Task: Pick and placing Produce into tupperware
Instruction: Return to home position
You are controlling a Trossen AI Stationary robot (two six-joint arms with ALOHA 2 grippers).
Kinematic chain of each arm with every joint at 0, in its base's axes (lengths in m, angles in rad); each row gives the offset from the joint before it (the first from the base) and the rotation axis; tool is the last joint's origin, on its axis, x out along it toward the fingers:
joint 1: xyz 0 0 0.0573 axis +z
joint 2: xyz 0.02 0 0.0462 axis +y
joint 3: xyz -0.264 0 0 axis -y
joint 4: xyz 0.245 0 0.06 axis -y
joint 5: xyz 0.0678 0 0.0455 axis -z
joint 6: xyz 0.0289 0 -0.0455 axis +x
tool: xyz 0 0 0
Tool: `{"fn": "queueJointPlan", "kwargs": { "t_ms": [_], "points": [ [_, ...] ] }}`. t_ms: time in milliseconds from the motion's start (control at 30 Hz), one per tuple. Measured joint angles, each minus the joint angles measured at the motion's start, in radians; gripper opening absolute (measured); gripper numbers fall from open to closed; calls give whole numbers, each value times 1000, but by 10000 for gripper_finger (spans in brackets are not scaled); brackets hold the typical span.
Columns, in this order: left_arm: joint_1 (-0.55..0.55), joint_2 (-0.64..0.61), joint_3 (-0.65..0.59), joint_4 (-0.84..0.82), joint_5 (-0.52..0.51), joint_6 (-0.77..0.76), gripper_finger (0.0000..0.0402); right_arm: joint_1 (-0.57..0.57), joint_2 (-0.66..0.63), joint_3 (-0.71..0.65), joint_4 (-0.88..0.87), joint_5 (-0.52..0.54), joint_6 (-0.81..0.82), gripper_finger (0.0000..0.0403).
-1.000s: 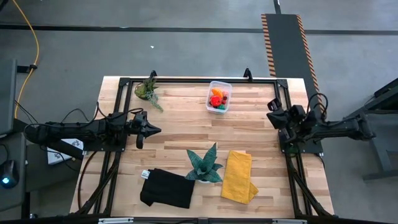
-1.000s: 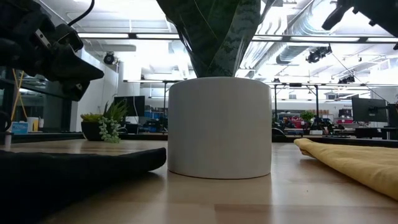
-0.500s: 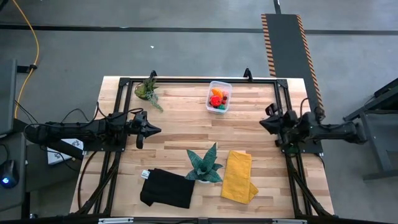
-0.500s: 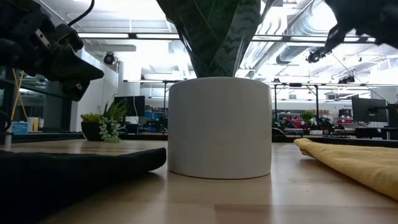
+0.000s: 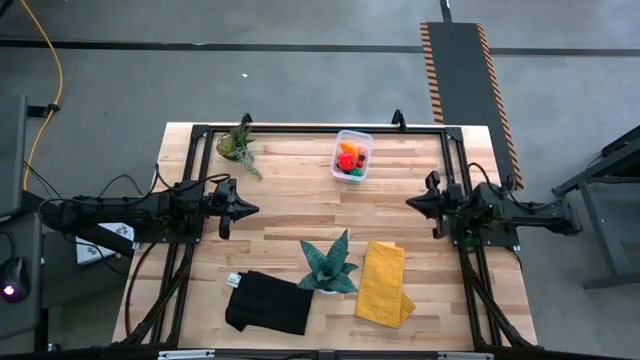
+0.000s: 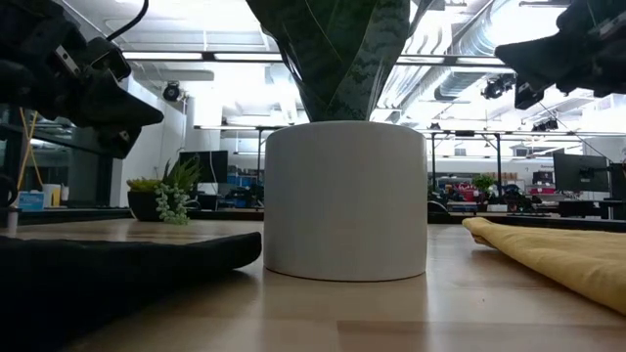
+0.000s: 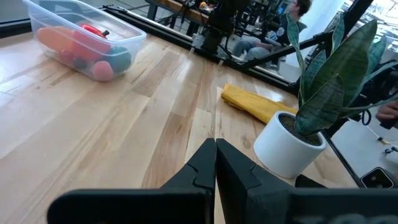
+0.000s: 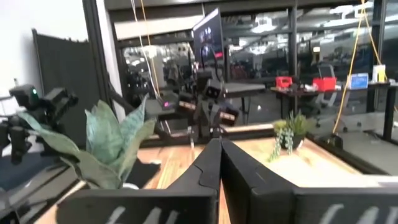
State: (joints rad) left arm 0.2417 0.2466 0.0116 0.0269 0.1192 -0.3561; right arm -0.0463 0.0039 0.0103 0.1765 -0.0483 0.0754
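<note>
Tub [image 5: 354, 133]: sitting near the table's [image 5: 290, 185] far edge, holding the produce [image 5: 349, 160].
Left gripper [image 5: 250, 209]: hovering over the left side, jaws pressing together.
Right gripper [image 5: 412, 203]: hovering over the right side, jaws together.

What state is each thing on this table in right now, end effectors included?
tub: open, lidless, holding produce
produce: inside the tub
yellow cloth: folded, lying flat
black cloth: lying flat
teal plant: upright in white pot
small plant: upright
left end effector: shut, empty
right end effector: shut, empty
</note>
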Motion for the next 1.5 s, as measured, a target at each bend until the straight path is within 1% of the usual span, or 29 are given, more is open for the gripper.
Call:
{"fn": "queueJointPlan", "kwargs": {
  "t_ms": [133, 300, 1500],
  "points": [
    [0, 0, 0, 0, 0, 0, 1, 0, 0, 0, -66, 1, -8, 0],
    [0, 0, 0, 0, 0, 0, 1, 0, 0, 2, -168, 55, -5, 0],
    [0, 0, 0, 0, 0, 0, 1, 0, 1, 2, -170, 59, -5, 0]
  ]
}}
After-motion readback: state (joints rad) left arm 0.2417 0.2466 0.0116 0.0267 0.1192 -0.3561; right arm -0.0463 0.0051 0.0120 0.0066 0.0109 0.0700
